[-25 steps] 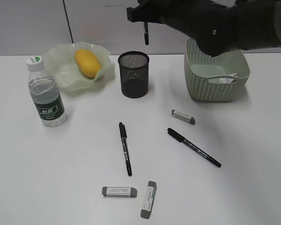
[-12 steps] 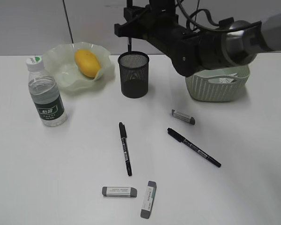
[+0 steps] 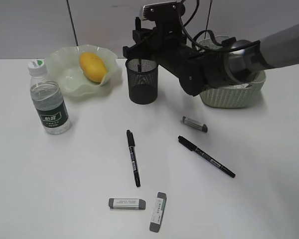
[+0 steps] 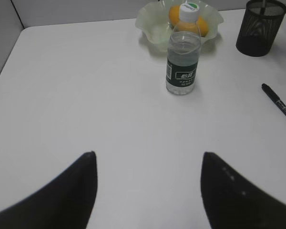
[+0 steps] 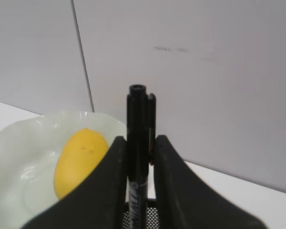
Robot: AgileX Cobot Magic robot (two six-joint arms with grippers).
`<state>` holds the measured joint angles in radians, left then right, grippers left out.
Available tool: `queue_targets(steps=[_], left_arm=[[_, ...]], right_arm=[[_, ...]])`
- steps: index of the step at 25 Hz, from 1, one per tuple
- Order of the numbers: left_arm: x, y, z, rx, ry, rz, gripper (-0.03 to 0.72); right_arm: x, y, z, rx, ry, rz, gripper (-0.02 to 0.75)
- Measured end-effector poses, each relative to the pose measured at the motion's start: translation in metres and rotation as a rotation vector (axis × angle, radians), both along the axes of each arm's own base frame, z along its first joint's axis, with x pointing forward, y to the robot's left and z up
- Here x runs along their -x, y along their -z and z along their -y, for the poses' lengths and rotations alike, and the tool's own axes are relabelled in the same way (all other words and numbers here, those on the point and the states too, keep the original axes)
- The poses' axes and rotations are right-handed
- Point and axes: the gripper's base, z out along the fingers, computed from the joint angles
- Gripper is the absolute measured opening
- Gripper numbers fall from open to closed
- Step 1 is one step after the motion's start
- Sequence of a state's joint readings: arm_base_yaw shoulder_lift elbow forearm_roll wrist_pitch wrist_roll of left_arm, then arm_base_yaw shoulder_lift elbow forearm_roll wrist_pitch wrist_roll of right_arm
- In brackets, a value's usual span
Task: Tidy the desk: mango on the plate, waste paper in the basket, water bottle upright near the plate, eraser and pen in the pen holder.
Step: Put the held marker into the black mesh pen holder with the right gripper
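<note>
So the right gripper (image 5: 137, 167) is clamped on a black pen (image 5: 137, 143), held upright with its lower end poking into the black mesh pen holder (image 3: 142, 79) up in the top middle of the exterior view. In the right wrist view you can see both fingers (image 5: 109, 191) pressed against the pen's barrel, cap end sticking up above them.

The left gripper (image 4: 148, 191) sits at the bottom of the left wrist view with its jaws spread wide and nothing between them, just bare white desk (image 3: 65, 174) below.

The mango (image 3: 92, 66) is lying in the wavy pale green plate (image 3: 65, 74) in the upper left of the exterior view. The water bottle (image 3: 49, 99) stands upright just beside the plate, slightly lower in the frame.

The basket (image 3: 229, 94) is at the upper right, mostly hidden behind the right arm; a bit of white waste paper (image 3: 240, 85) shows inside it.

On the desk: a second pen (image 3: 133, 158) in the centre, a third pen (image 3: 206, 156) to its right, lying diagonally, one eraser (image 3: 195, 124) above that, and two more erasers (image 3: 127, 203) (image 3: 158, 211) near the bottom centre, close to each other.
</note>
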<state>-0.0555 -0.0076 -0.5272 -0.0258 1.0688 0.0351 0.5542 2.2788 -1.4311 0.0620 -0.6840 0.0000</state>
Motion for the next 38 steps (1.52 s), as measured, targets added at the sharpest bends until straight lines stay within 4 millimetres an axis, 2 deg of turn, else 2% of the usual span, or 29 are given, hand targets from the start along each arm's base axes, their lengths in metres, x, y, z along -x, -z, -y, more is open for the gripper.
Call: queue_targets(steps=[6, 15, 16, 20, 21, 23, 27, 30, 33, 38], left_arm=[[0.0, 0.0, 0.0, 0.0, 0.0, 0.0, 0.515], [0.0, 0.0, 0.0, 0.0, 0.0, 0.0, 0.515], [0.0, 0.0, 0.0, 0.0, 0.0, 0.0, 0.515], [0.0, 0.0, 0.0, 0.0, 0.0, 0.0, 0.515], [0.0, 0.0, 0.0, 0.0, 0.0, 0.0, 0.515], [0.0, 0.0, 0.0, 0.0, 0.0, 0.0, 0.515], [0.0, 0.0, 0.0, 0.0, 0.0, 0.0, 0.515], [0.0, 0.0, 0.0, 0.0, 0.0, 0.0, 0.515], [0.0, 0.0, 0.0, 0.0, 0.0, 0.0, 0.515], [0.0, 0.0, 0.0, 0.0, 0.0, 0.0, 0.515]], right_arm=[[-0.001, 0.015, 0.0, 0.02, 0.001, -0.023, 0.142], [0.0, 0.019, 0.0, 0.038, 0.0, -0.052, 0.155], [0.0, 0.02, 0.0, 0.042, -0.001, -0.06, 0.195], [0.0, 0.02, 0.0, 0.043, -0.001, -0.061, 0.475], [0.0, 0.02, 0.0, 0.042, -0.001, -0.059, 0.523], [0.0, 0.02, 0.0, 0.041, -0.001, -0.058, 0.562], [0.0, 0.017, 0.0, 0.037, 0.0, -0.051, 0.577], [0.0, 0.004, 0.0, 0.024, 0.0, -0.03, 0.58], [0.002, -0.021, 0.001, 0.016, -0.003, -0.02, 0.581], [0.015, -0.064, 0.007, 0.084, -0.018, -0.148, 0.582]])
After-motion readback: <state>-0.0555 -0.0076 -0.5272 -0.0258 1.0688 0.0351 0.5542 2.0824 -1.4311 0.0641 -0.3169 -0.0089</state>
